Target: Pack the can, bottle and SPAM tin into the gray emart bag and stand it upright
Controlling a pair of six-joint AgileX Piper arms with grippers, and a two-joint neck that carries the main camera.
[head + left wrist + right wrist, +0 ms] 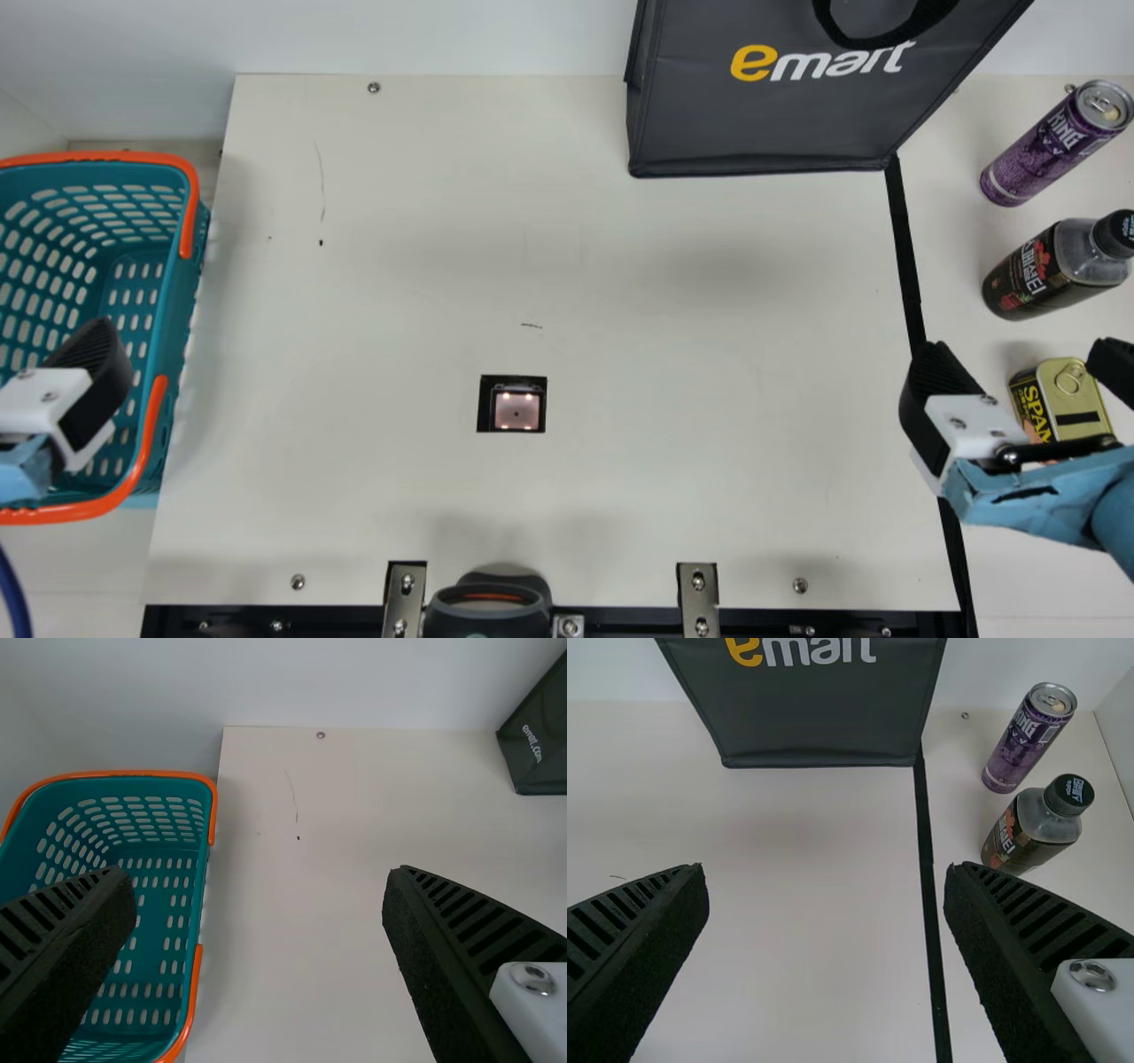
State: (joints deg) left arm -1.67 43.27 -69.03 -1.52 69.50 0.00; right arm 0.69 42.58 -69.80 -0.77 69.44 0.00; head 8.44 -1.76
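1 tin (1076,400) (apparently upright) near bottle (1041,273)

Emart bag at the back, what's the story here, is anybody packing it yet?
Nothing is being handled at this moment. The left pincer is open and empty by the teal basket, and the right pincer is open and empty near the SPAM tin. The gray emart bag stands upright at the far side. The can, bottle and tin are outside it, in a row to the right, not yet packed.
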